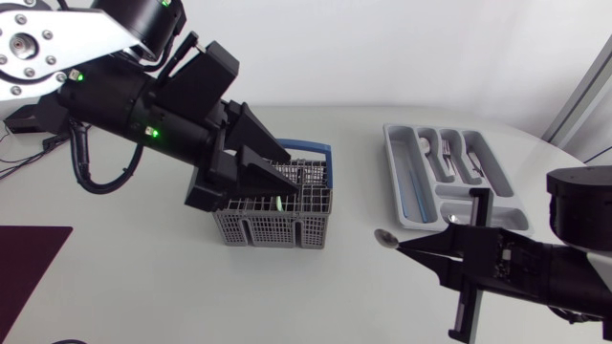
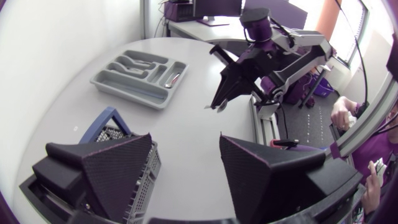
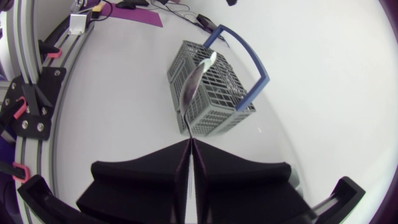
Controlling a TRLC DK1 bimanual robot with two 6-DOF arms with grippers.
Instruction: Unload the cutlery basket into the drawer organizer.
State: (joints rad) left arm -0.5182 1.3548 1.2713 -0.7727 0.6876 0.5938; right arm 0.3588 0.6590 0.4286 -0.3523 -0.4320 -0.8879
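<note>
Right tool (image 3: 189, 144) tight on spoon (image 3: 194, 81), wrist view

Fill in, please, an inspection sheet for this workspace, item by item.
Surface: white table, no spills seen.
Job's things: grey cutlery basket with blue handle, mid-table; drawer organizer holding some cutlery; spoon.
Clutter: dark purple mat at the table's corner.
Claws: left claw open over the basket; right claw shut on the spoon, between basket and organizer.
Cables: black cable looping on the left arm.
Surroundings: a person beside the table, a desk with monitors behind.
</note>
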